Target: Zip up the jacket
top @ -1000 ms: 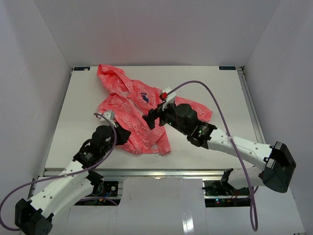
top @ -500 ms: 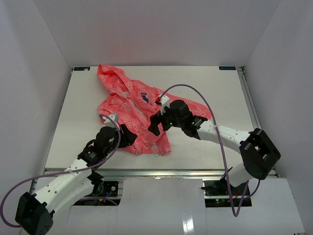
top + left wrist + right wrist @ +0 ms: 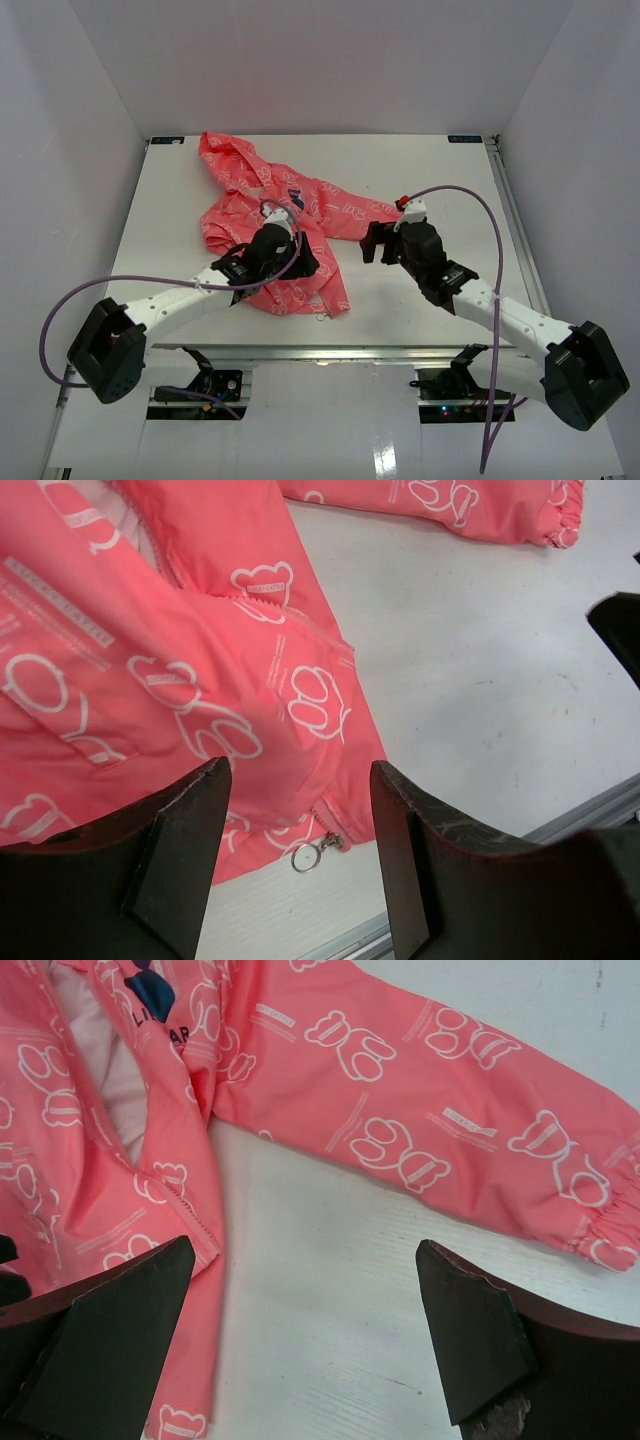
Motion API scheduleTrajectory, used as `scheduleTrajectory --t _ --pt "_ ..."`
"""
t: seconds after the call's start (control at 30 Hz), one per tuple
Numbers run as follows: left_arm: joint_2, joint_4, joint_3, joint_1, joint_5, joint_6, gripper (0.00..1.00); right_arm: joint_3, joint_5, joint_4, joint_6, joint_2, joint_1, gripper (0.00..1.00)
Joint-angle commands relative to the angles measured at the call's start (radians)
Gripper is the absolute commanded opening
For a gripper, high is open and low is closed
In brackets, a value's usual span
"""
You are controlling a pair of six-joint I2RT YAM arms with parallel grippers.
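Though unzipped, jacket (image 3: pixel 245 210) partly beneath left gripper (image 3: pixel 300 780) on table (image 3: pixel 440 180)

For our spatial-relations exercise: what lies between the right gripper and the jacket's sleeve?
Only bare white table, shown in the right wrist view: the open right gripper frames it, with the jacket's sleeve just beyond.

Bright even light, faint soft shadows, sharp
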Motion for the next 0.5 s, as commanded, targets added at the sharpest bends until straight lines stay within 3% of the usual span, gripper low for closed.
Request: scheduleTrajectory --t 0.0,0.1,0.13,0.3,0.47 --pt "0.097 -0.009 0.075 -0.016 -0.046 -0.028 0.70 -0.034 0.003 0.042 -0.007 -0.071 -0.019 0.98" --pt "0.183 -0.031 0.097 -0.018 -0.056 -0.039 0.69 -0.046 -0.021 0.042 -0.015 -0.102 -0.025 0.98" --pt "0.199 -0.038 0.104 -0.020 -0.067 -0.041 0.63 -0.050 -0.031 0.046 -0.017 -0.115 -0.025 0.98" --pt "0.208 -0.038 0.058 -0.019 -0.089 -0.056 0.00 -0.070 -0.066 0.064 -0.039 -0.148 -0.027 0.98" --pt "0.022 -0.049 -0.028 -0.019 -0.131 -0.057 0.00 -0.039 -0.137 0.061 -0.055 -0.109 -0.027 0.98"
